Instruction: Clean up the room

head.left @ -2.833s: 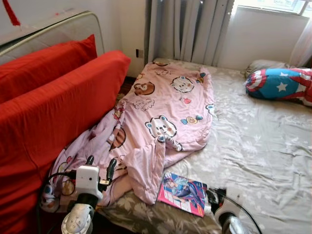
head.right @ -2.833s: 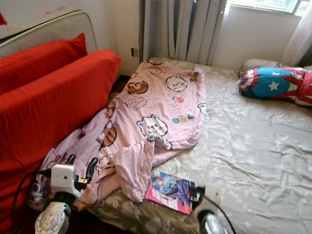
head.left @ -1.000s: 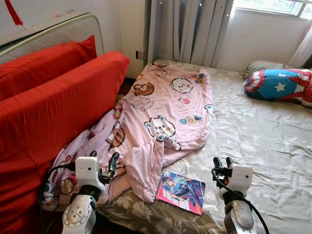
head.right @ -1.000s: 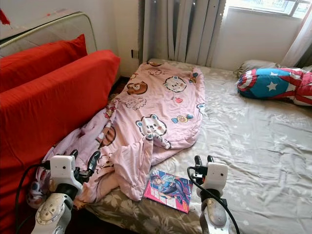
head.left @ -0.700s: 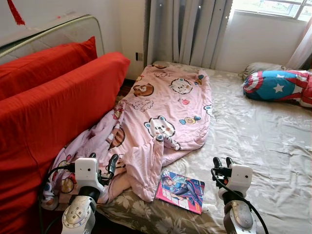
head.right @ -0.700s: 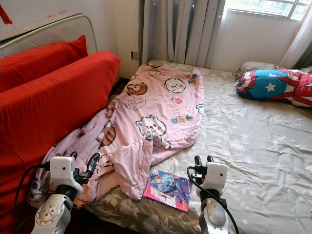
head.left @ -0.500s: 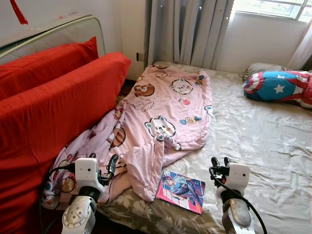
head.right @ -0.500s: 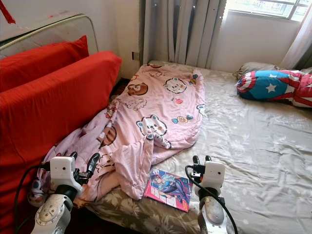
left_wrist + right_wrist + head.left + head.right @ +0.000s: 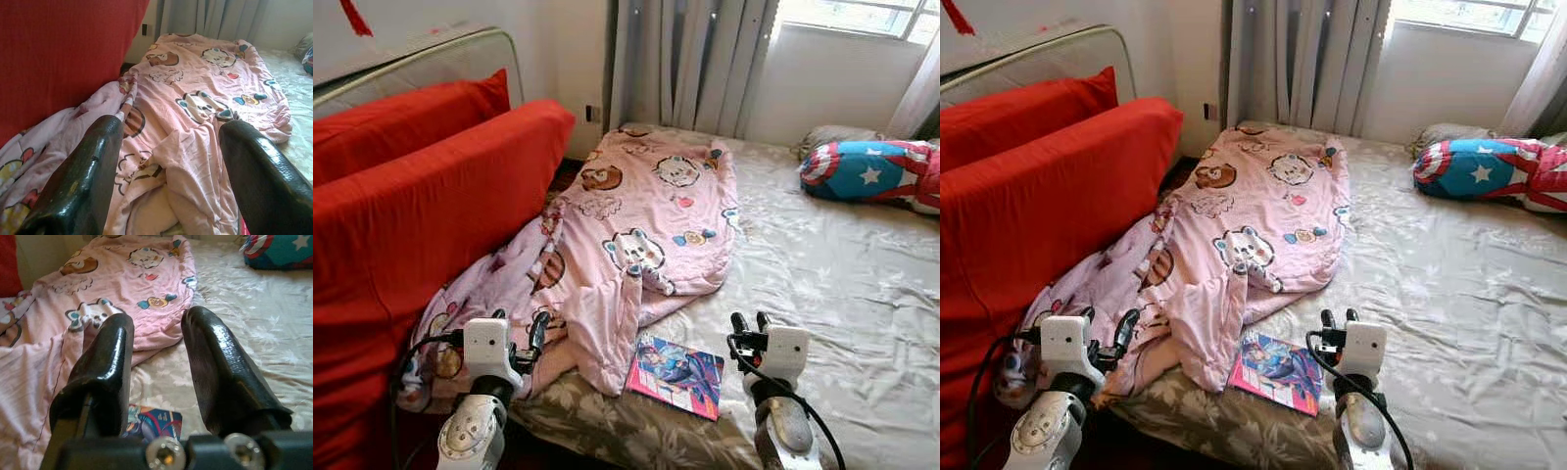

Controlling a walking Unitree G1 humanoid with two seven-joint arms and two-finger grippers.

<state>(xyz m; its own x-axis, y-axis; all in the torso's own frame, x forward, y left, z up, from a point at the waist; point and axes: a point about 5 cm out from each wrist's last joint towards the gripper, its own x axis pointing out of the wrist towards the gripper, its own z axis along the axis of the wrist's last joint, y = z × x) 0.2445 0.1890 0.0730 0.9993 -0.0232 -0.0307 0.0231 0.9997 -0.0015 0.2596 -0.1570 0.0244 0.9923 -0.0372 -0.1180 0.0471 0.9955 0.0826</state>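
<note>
Head views: the book [image 9: 677, 375] lies flat on the bed [image 9: 842, 284] edge, just left of and slightly nearer than the right gripper [image 9: 750, 321], its long side running toward that gripper. The left gripper [image 9: 517, 323] hovers over the pink quilt [image 9: 646, 215], farther from the book.

Left wrist view: fingers [image 9: 83, 181] spread wide, empty, quilt ahead.

Right wrist view: fingers [image 9: 220, 377] parted, empty; the book sits below and just behind the tips, so the right arm is likely better placed.

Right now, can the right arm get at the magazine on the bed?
Probably yes. The right gripper hangs open just beside the magazine, which lies flat on the bed sheet near the edge. Nothing sits between them; only the pink blanket borders its far side.
</note>
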